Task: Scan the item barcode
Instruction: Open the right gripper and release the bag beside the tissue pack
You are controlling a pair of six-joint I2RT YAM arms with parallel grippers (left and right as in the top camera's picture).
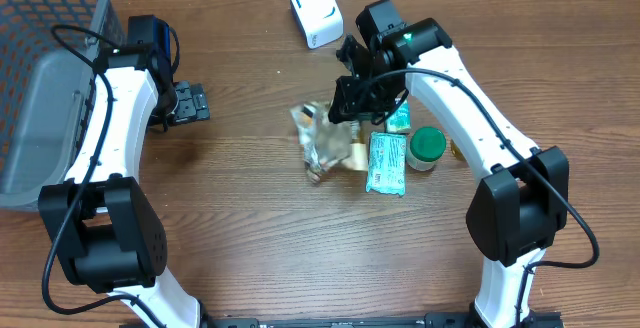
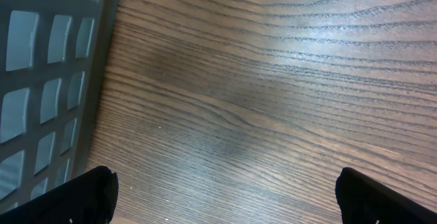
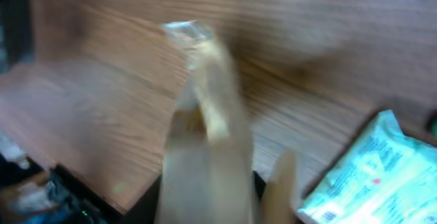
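A crinkly clear-and-beige packet is in the air above the wood table, left of a teal-and-white packet. My right gripper hovers just above and right of the clear packet. In the right wrist view the same clear packet is a blurred streak running down between the jaws of my right gripper. The blur hides how the jaws stand and whether they touch it. The teal packet lies to the right there. My left gripper is open over bare wood, holding nothing.
A white device with a blue outline stands at the back centre. A green-lidded jar and another teal item lie under the right arm. A grey mesh basket fills the left edge, close to my left gripper.
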